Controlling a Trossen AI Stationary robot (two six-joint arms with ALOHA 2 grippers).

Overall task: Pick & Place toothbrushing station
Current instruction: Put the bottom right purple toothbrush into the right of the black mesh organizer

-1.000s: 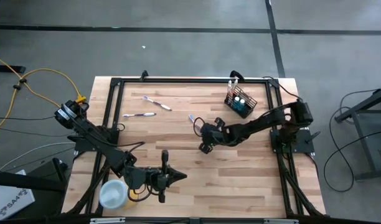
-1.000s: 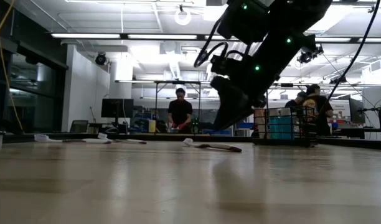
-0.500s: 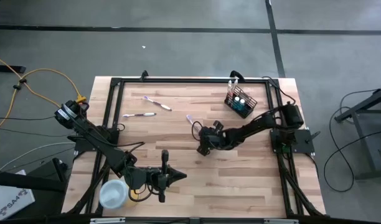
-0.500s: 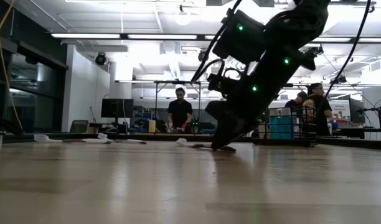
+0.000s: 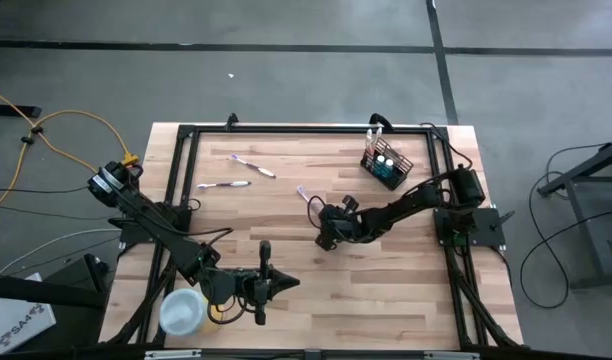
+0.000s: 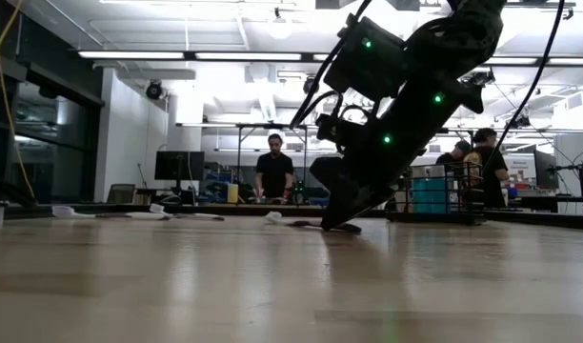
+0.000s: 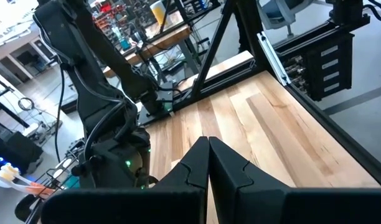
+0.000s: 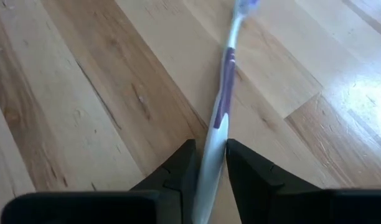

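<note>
The right gripper (image 5: 329, 230) is down at the table (image 5: 286, 205), near the middle, and its two fingers (image 8: 178, 168) are closing around the handle of a toothbrush (image 8: 220, 118). In the right wrist view the handle passes between the fingers and is not yet squeezed from both sides. In the low view the gripper (image 6: 337, 221) touches the wood and the brush (image 6: 290, 222) lies flat in front of it.

I judge that the step in hand is the grasp of this loose brush. The next move is probably to lift it and carry it to the holder (image 5: 387, 163), which stands near the far right corner, well apart. There the brush must be turned upright to go in from above.

The long axis of the brush runs straight out from the fingers, away from the gripper, and the head (image 8: 245, 5) with its bristles is the far end. From above, the head points to the far side and a little to the left. Two more brushes (image 5: 238, 172) lie flat at the far left of the table.

The left gripper (image 5: 264, 283) waits at the near edge, with its fingers (image 7: 192, 167) pressed together on nothing.
</note>
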